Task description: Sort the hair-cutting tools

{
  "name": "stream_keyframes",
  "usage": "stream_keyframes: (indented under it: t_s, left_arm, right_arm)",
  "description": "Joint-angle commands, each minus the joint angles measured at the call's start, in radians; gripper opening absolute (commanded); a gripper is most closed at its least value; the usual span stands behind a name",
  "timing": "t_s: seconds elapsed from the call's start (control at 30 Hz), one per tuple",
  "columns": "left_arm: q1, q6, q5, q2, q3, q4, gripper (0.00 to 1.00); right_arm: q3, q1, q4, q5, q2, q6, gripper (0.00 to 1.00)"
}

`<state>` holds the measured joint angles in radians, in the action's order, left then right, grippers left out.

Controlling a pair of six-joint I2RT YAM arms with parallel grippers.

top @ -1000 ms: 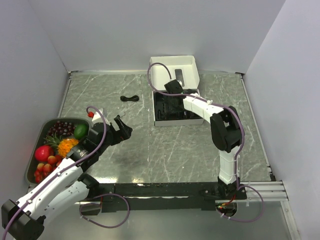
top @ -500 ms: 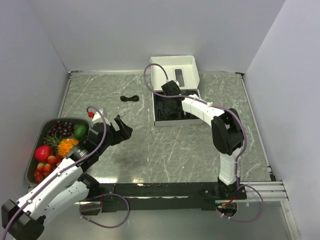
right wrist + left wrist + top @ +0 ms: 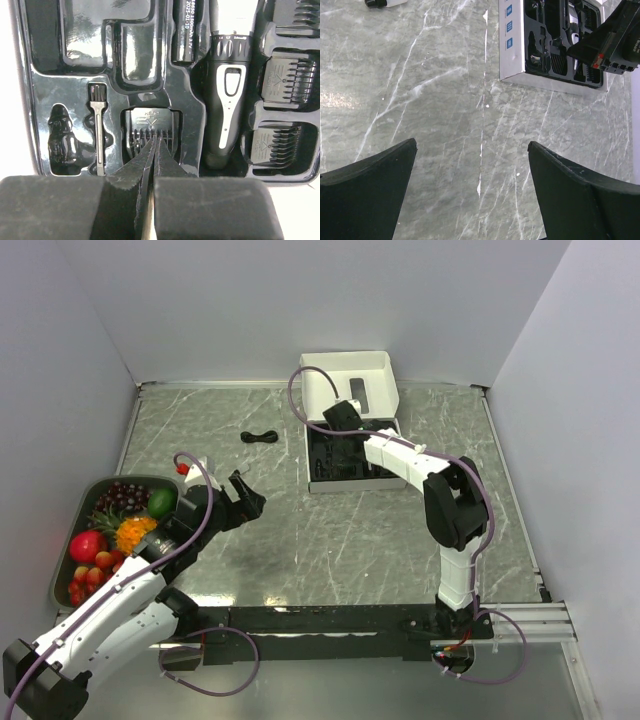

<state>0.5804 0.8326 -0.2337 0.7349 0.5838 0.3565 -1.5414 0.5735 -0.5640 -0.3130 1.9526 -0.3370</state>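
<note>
Sorting under way: the right end effector (image 3: 155,145), jaws pressed together, hangs over the comb guard (image 3: 150,125) in the black tray (image 3: 50,90), with the hair clipper (image 3: 227,95) lying at its 3 o'clock. At the surface's (image 3: 330,530) 8 o'clock, the left end effector (image 3: 472,170) gapes wide, holding nothing. The coiled cable (image 3: 261,436) lies at 11 o'clock.

From table centre, bare marble tabletop (image 3: 330,540) runs wide toward six o'clock; white box (image 3: 340,375) stands at one, coiled cable (image 3: 262,436) at eleven, fruit tray (image 3: 57,575) at eight.
</note>
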Motion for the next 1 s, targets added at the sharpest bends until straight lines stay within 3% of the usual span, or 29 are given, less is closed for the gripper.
stream_keyframes:
  t_s: [0.0, 0.33, 0.7, 0.8, 0.83, 0.97]
  left_arm:
    - [0.004, -0.009, -0.001, -0.011, 0.011, -0.033, 0.99]
    - [0.004, -0.006, -0.01, 0.001, -0.015, -0.051, 0.99]
    - [0.004, 0.01, -0.042, 0.041, 0.033, -0.053, 1.0]
    - [0.004, 0.02, -0.073, 0.084, 0.063, -0.067, 0.99]
    - [0.004, 0.022, -0.082, 0.099, 0.074, -0.071, 0.99]
    - [0.004, 0.025, -0.163, 0.226, 0.174, -0.054, 0.99]
  right_arm:
    - [-0.011, -0.009, 0.01, -0.032, 0.011, -0.013, 0.0]
    - [0.017, -0.02, 0.047, -0.015, 0.063, -0.013, 0.0]
    - [0.061, -0.008, 0.044, -0.067, -0.109, -0.01, 0.0]
    - [0.055, 0.023, 0.015, -0.122, -0.165, 0.003, 0.08]
    - [0.052, 0.032, 0.007, -0.138, -0.196, 0.006, 0.18]
    - [0.09, 0.077, -0.008, -0.166, -0.288, 0.009, 0.43]
